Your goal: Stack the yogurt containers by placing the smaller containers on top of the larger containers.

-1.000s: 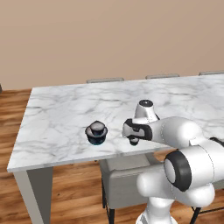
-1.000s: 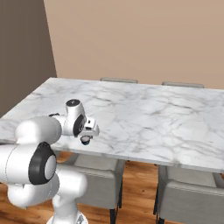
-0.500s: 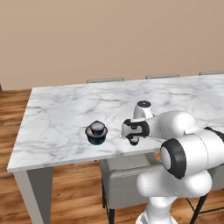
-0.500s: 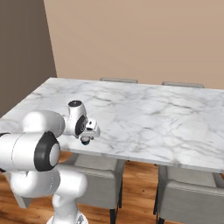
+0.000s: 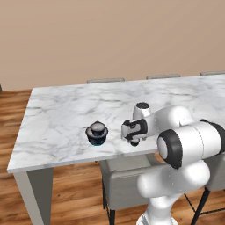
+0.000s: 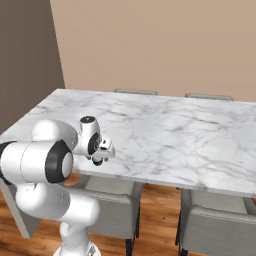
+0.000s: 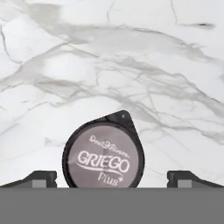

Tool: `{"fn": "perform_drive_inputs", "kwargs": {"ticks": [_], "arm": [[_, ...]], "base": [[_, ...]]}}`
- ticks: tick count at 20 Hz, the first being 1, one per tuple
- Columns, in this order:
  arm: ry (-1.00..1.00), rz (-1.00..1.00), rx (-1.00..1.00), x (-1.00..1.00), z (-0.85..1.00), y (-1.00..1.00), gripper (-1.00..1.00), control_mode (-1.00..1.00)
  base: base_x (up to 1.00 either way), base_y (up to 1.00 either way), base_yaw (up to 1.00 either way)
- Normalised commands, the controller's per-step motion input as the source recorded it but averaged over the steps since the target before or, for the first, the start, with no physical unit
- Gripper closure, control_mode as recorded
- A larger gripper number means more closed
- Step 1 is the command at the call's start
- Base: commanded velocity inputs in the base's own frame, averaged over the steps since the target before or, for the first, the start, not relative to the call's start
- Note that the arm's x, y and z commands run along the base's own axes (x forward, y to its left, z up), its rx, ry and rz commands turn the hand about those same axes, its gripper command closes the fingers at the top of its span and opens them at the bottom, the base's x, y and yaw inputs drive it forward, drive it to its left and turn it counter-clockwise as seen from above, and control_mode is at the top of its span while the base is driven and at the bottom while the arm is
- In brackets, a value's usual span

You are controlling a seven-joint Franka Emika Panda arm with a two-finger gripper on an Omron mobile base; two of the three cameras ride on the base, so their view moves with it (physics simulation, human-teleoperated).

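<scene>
Marble table (image 5: 57, 118), white with grey veins, is my landmark for everything here. My gripper (image 7: 112, 177) hangs low over the table's near edge, jaws released and spread wide, nothing grasped. Both fingertips (image 7: 41, 177) stand well apart, one on each side of a yogurt cup (image 7: 103, 158), neither touching it as far as I can tell. That cup sits upright on the table, seen from straight above: round dark rim with a small pointed tab, pale pinkish-grey foil top printed "GRIEGO Plus". Which size it is I cannot tell from this angle.

From the left base view, my gripper (image 5: 134, 141) is at the table's front edge, just past my white wrist; the cup under it is mostly hidden by my hand. A second group, a stacked pair of cups (image 5: 96, 133), stands on the table near the front edge, toward the table's left end from my hand and well apart from it. It looks like a small pale-topped cup resting on a wider dark cup with a blue base; too small to be sure of the exact fit.

From the right base view, my gripper (image 6: 98, 160) is over the same front edge of the table. Grey chairs (image 6: 210, 222) are tucked under the table's near side, more chair backs (image 5: 105, 80) showing beyond its far side. Wood floor (image 5: 17, 99) runs beneath the table, tan wall (image 5: 110, 35) behind it.
</scene>
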Motion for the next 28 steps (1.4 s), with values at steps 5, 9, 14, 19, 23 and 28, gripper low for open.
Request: {"fn": "perform_drive_inputs", "kwargs": {"ticks": [5,9,14,19,23,28], "arm": [[0.02,0.0,0.0,0.1,-0.17,0.01,-1.0,-1.0],[0.0,0.0,0.0,0.22,-0.1,0.0,-1.0,-1.0],[0.04,0.0,0.0,0.14,-0.2,0.06,-1.0,-1.0],[0.02,0.0,0.0,0.04,-0.09,0.04,1.0,-1.0],[0.0,0.0,0.0,0.0,0.0,0.0,1.0,-1.0],[0.0,-0.01,0.0,0.0,0.51,-0.03,1.0,-1.0]], "base": [[0.0,0.0,0.0],[0.0,0.0,0.0],[0.0,0.0,0.0],[0.0,0.0,0.0],[0.0,0.0,0.0],[0.0,0.0,0.0]]}}
